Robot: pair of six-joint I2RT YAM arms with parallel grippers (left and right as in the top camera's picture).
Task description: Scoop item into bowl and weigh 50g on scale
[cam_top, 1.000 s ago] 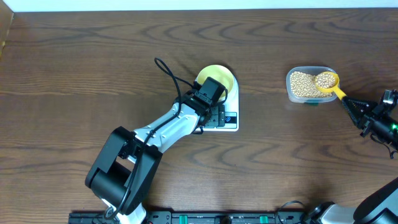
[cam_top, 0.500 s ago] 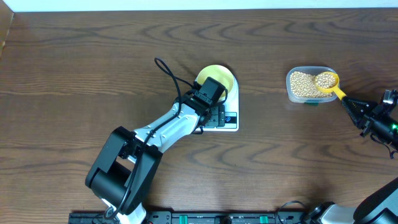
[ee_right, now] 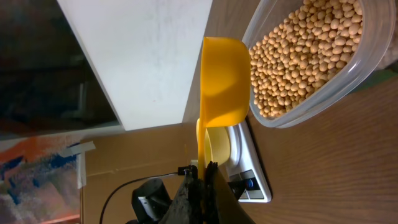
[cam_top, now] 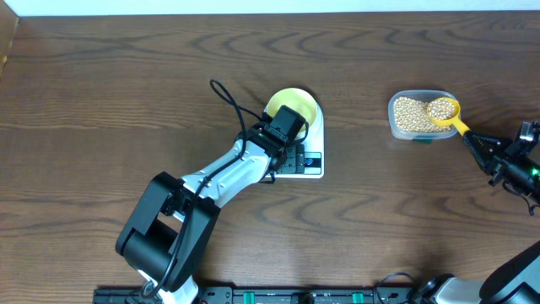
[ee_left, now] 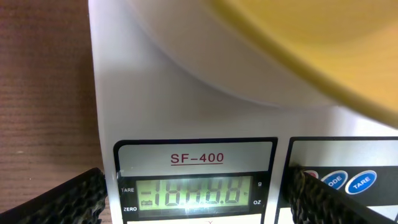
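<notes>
The white scale (cam_top: 314, 169) stands mid-table with the pale-yellow bowl (cam_top: 297, 103) on it. My left gripper (cam_top: 289, 150) hangs low over the scale's front, open. In the left wrist view its fingers (ee_left: 69, 199) stand on either side of the lit display (ee_left: 196, 193), holding nothing, and the bowl's rim (ee_left: 336, 56) fills the upper right. The beans (cam_top: 408, 114) lie in a clear tub (cam_top: 417, 133) at the right. My right gripper (ee_right: 204, 180) is shut on the handle of a yellow scoop (ee_right: 225, 81); the scoop (cam_top: 443, 108) holds beans over the tub.
A black cable (cam_top: 226, 95) loops from the left arm just left of the bowl. The table's far edge meets a white wall (cam_top: 270, 7). The right arm (cam_top: 515, 160) lies near the table's right edge.
</notes>
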